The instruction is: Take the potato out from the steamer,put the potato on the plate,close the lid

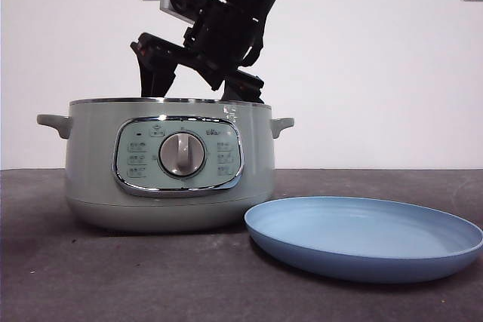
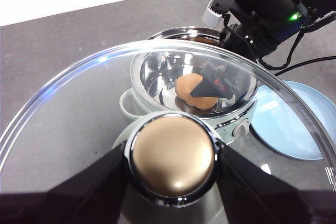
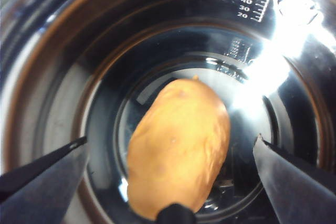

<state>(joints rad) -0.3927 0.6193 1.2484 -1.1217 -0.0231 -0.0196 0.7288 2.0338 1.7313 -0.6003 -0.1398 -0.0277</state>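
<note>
The potato (image 3: 178, 145), an orange-brown oval, lies on the shiny floor of the open steamer (image 1: 90, 171). My right gripper (image 3: 170, 139) reaches down into the pot and is open, one jaw on each side of the potato and neither touching it. In the front view its dark arm dips behind the pot's rim, where the right gripper (image 1: 198, 88) is partly hidden. My left gripper (image 2: 173, 166) is shut on the knob (image 2: 173, 153) of the glass lid (image 2: 68, 114), held in the air beside and above the steamer (image 2: 231, 124). Through the glass I see the potato (image 2: 189, 87).
The light blue plate (image 1: 362, 239) lies on the dark table to the right of the pot, close to its base, and it holds nothing. The plate (image 2: 294, 129) also shows past the lid's rim. A white wall stands behind.
</note>
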